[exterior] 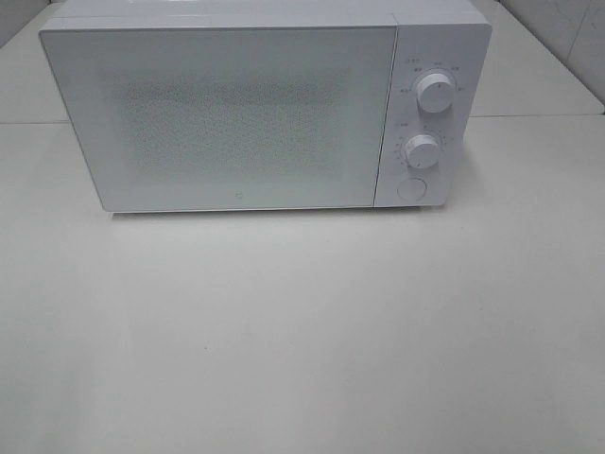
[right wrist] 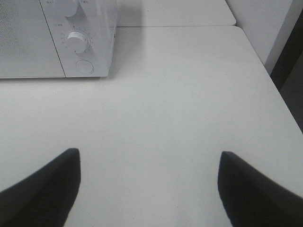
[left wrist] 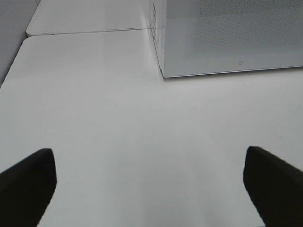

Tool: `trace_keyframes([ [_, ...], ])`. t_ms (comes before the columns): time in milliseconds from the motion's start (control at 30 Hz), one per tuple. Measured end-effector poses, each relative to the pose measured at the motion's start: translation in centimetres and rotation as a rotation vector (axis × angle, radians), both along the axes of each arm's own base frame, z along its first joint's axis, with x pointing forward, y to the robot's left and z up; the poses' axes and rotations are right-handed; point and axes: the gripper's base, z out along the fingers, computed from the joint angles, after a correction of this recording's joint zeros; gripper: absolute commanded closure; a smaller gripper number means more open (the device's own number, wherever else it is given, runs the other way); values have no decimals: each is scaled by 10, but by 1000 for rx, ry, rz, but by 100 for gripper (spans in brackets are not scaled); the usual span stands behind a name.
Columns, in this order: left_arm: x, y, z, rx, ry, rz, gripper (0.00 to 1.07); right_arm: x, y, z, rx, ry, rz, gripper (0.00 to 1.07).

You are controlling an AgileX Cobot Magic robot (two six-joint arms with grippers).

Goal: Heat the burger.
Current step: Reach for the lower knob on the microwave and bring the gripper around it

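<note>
The burger is out of view in every frame. A white microwave [exterior: 265,109] stands at the back of the white table, its door shut; it also shows in the left wrist view as the microwave [left wrist: 227,38] and in the right wrist view as the microwave [right wrist: 57,38]. My left gripper [left wrist: 149,182] hovers over bare tabletop off the microwave's left front corner, open with nothing between its dark fingers [left wrist: 28,182]. My right gripper [right wrist: 149,184] hangs open and empty over the table off the control-panel side. Neither gripper shows in the exterior high view.
Two dials, an upper dial [exterior: 435,92] and a lower dial [exterior: 423,150], sit above a round button [exterior: 411,187] on the microwave's right panel. The table's right edge [right wrist: 274,85] drops off beside a wall. A seam [left wrist: 90,32] joins a second table behind.
</note>
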Motion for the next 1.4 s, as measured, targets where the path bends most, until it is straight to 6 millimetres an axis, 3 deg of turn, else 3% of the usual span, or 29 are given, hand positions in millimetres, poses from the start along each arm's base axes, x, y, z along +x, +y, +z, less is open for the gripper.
trace_keyframes([
  [267,0,0,0,1,-1,1,2,3,0,1,0,17,0,32],
  [433,0,0,0,1,-1,1,2,17,0,14,-3,-45,0,31],
  [500,0,0,0,1,-1,1,2,35,0,32,-6,-199,2,30],
  [567,0,0,0,1,-1,1,2,41,0,35,-6,-222,3,30],
  [600,0,0,0,1,-1,1,2,53,0,42,-21,-292,9,30],
  [767,0,0,0,1,-1,1,2,80,-1,47,-72,-416,25,31],
  [800,0,0,0,1,-1,1,2,95,-1,43,-96,-459,30,31],
  [1033,0,0,0,1,-1,1,2,133,0,23,-122,-578,44,31],
  [1400,0,0,0,1,-1,1,2,171,0,-2,-116,-543,54,31],
])
